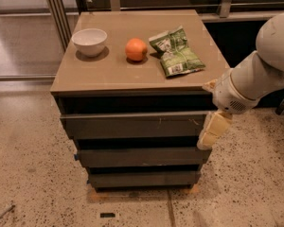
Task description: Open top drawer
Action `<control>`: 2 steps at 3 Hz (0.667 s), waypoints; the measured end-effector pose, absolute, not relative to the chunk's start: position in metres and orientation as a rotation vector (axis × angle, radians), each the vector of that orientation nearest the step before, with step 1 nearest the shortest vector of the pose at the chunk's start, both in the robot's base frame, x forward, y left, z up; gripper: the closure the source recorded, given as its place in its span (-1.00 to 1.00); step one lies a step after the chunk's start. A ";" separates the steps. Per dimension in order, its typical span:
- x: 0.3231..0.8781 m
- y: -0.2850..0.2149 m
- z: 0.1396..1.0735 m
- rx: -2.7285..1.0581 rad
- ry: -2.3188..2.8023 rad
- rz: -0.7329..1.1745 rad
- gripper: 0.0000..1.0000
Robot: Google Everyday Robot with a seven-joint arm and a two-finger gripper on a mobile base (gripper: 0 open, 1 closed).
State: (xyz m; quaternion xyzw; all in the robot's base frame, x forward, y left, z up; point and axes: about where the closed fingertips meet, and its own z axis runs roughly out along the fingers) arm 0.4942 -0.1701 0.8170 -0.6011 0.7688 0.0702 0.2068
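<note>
Brown-topped cabinet point(109, 72) stands on speckled floor; top drawer point(132, 125) is the uppermost of three dark grey fronts, directly under the tabletop. Gripper point(212, 130) hangs down at that drawer's right end, near the pale scuffs; it stands fully open. On top, left to right: white bowl point(89, 40), orange point(136, 49), green snack bag point(176, 56).

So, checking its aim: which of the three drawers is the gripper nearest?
The top drawer, widest and scuffed; the gripper hangs at its right end.
</note>
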 end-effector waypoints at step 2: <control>0.505 -0.149 0.769 -1.704 2.082 0.218 -1.00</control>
